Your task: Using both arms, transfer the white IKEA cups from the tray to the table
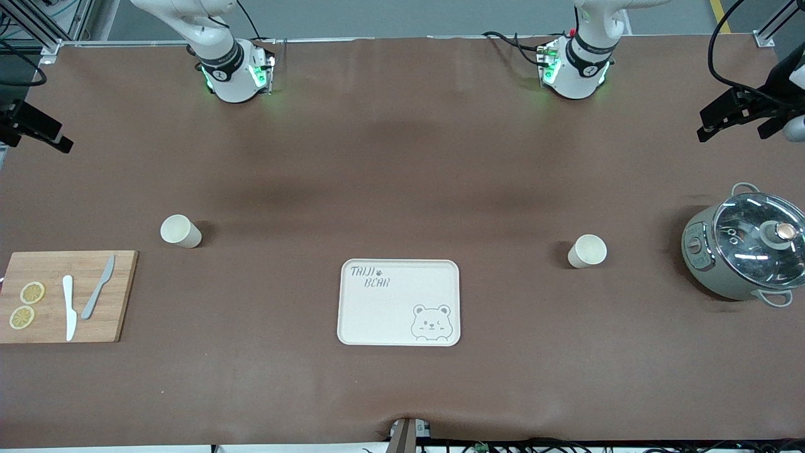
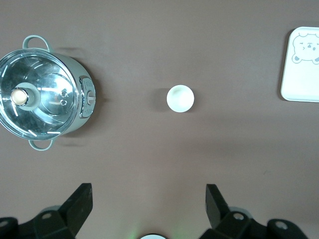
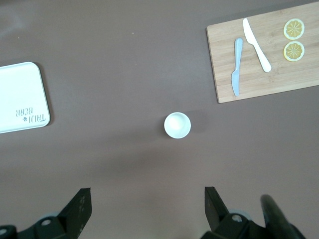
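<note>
Two cream-white cups stand upright on the brown table. One cup (image 1: 180, 231) is toward the right arm's end and shows in the right wrist view (image 3: 177, 125). The other cup (image 1: 587, 251) is toward the left arm's end and shows in the left wrist view (image 2: 180, 98). The bear-printed tray (image 1: 390, 314) lies between them, nearer the front camera. My left gripper (image 2: 148, 199) is open and empty, high over the table near its cup. My right gripper (image 3: 148, 201) is open and empty, high over the table near its cup. Both hands are partly in the front view.
A grey pot with a glass lid (image 1: 745, 248) stands at the left arm's end, beside that cup. A wooden cutting board (image 1: 119, 296) with two knives and lemon slices lies at the right arm's end. My black grippers stick in at the table's ends.
</note>
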`<state>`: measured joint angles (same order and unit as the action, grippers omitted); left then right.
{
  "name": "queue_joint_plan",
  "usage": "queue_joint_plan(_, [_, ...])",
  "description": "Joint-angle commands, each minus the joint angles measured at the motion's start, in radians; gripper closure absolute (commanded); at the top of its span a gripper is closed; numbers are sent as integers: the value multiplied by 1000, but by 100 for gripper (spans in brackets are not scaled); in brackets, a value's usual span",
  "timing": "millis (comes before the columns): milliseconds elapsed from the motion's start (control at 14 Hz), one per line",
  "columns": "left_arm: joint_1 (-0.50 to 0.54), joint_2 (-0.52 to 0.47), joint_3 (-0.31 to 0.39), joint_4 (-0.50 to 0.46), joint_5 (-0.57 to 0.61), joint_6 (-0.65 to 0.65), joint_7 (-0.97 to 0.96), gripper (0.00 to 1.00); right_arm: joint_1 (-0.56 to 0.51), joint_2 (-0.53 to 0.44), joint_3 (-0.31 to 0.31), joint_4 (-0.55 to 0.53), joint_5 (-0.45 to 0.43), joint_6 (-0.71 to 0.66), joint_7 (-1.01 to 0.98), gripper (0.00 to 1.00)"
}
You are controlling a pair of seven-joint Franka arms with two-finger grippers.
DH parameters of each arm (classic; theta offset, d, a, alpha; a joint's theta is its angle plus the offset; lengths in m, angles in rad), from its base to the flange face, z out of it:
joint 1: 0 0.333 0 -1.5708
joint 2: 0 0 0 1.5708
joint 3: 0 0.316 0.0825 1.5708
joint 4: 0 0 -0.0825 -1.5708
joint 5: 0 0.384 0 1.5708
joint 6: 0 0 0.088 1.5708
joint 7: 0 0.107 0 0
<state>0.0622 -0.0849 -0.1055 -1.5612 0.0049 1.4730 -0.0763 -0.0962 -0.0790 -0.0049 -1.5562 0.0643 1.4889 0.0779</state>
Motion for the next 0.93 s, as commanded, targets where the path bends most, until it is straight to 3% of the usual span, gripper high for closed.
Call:
queue_joint_plan(0, [2,-4,-3,-2,-6,-10,-2,0,-7,14,5,28,-14,-4,17,0])
queue_joint_plan(857, [-1,-3,-6,1,-6,-10,1,0,-5,30,5,47,-34,8,-90,0])
